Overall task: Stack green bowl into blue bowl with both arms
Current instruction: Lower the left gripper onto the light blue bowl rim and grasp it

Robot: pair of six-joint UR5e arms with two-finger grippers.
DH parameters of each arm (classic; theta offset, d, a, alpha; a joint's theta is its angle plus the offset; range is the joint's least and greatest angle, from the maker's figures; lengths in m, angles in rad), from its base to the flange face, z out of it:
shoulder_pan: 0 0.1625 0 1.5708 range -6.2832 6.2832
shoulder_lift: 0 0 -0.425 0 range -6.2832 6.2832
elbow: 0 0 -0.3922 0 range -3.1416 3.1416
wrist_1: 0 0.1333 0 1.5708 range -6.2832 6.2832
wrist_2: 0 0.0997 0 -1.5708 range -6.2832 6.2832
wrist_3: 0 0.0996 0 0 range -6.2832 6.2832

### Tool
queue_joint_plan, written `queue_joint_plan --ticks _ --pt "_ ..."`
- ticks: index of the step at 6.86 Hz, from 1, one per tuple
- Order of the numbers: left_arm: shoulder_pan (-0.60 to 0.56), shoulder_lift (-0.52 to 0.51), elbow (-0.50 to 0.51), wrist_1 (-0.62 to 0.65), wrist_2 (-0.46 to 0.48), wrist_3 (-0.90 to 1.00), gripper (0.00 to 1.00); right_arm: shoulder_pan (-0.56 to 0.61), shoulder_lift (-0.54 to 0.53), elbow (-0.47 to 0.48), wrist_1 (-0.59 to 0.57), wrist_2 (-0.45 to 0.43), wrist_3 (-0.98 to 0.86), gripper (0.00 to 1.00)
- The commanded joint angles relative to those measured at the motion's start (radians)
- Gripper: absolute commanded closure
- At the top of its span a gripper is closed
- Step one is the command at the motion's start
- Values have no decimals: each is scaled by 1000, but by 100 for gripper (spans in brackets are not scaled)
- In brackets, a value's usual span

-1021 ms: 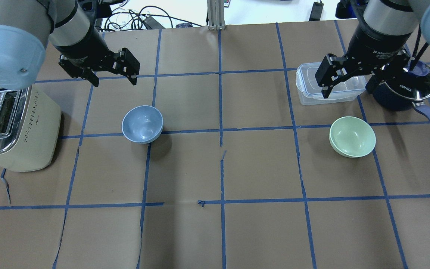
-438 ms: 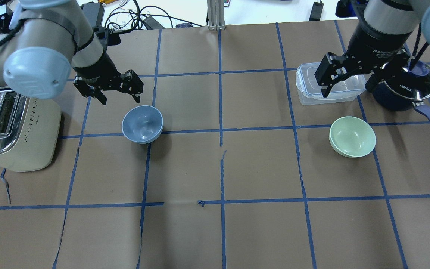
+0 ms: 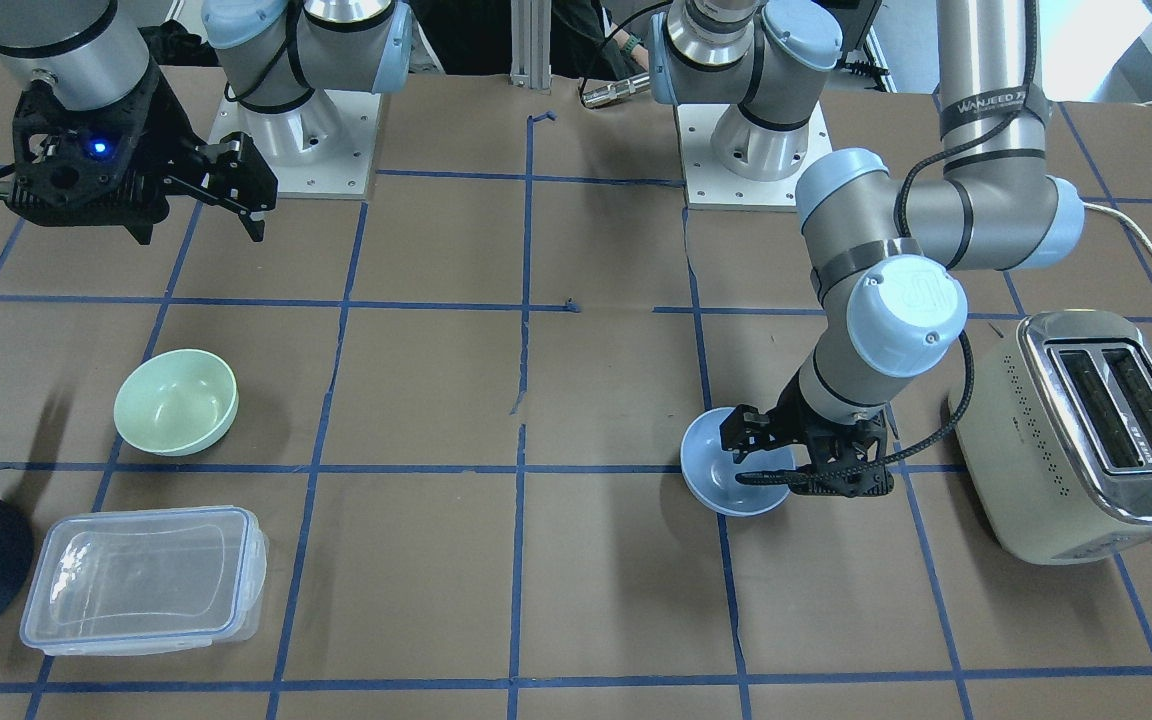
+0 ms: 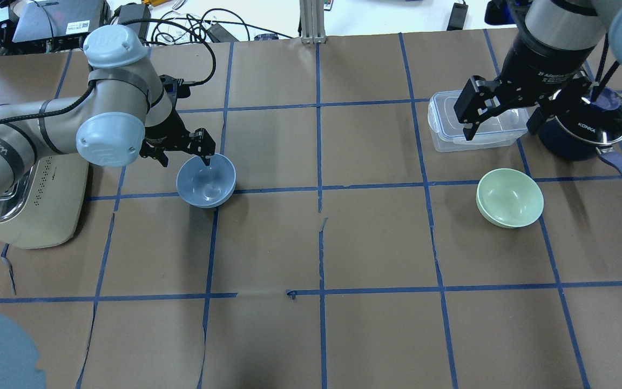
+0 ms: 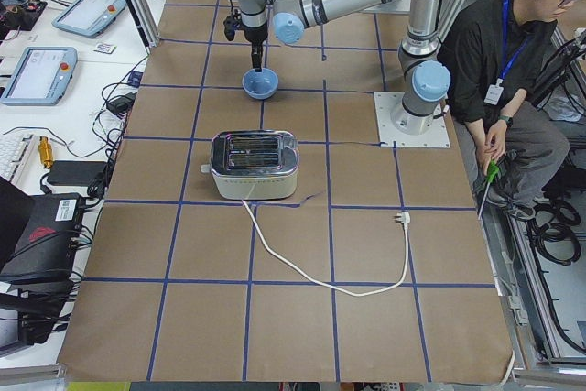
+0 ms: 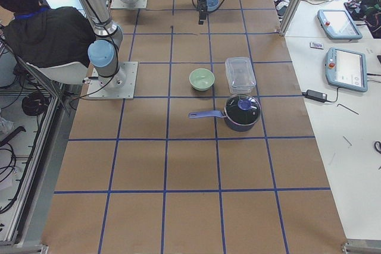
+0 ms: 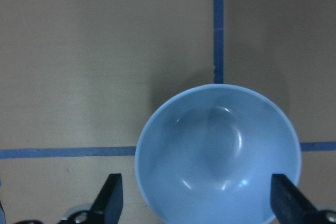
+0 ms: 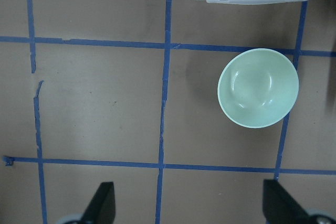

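Note:
The blue bowl (image 4: 207,181) sits upright on the brown table, left of centre. My left gripper (image 4: 184,159) is open and low over the bowl's far rim. In the left wrist view its fingers (image 7: 107,198) stand wide on either side of the bowl (image 7: 218,156), holding nothing. The green bowl (image 4: 509,197) sits upright on the right side. My right gripper (image 4: 502,127) is open and empty, raised well above the height of the green bowl, which shows ahead of it in the right wrist view (image 8: 258,87).
A cream toaster (image 4: 46,216) stands left of the blue bowl, under the left arm. A clear lidded container (image 4: 451,135) and a navy pot (image 4: 581,135) with a long handle sit behind the green bowl. A person (image 5: 513,70) sits beside the robot base.
My left arm has swung down and toward the blue bowl, so its open gripper now hangs at the bowl's far rim. The right gripper and both bowls have stayed put.

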State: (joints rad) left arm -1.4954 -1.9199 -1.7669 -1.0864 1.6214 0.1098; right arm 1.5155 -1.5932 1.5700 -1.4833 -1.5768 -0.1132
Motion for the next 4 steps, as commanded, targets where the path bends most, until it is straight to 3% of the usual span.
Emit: queue_joint_plan --ticks 1,2,3,4 --pt "40 -49 -9 96 15 62 1 -1 2 1 0 1 6 0" --pt "40 -62 -32 106 17 68 22 -2 7 2 0 4 0 0" --pt "40 -62 -69 109 11 51 59 -3 19 -1 0 4 6 0" --pt "40 -56 -87 112 5 27 66 -5 21 1 -14 6 -3 0"
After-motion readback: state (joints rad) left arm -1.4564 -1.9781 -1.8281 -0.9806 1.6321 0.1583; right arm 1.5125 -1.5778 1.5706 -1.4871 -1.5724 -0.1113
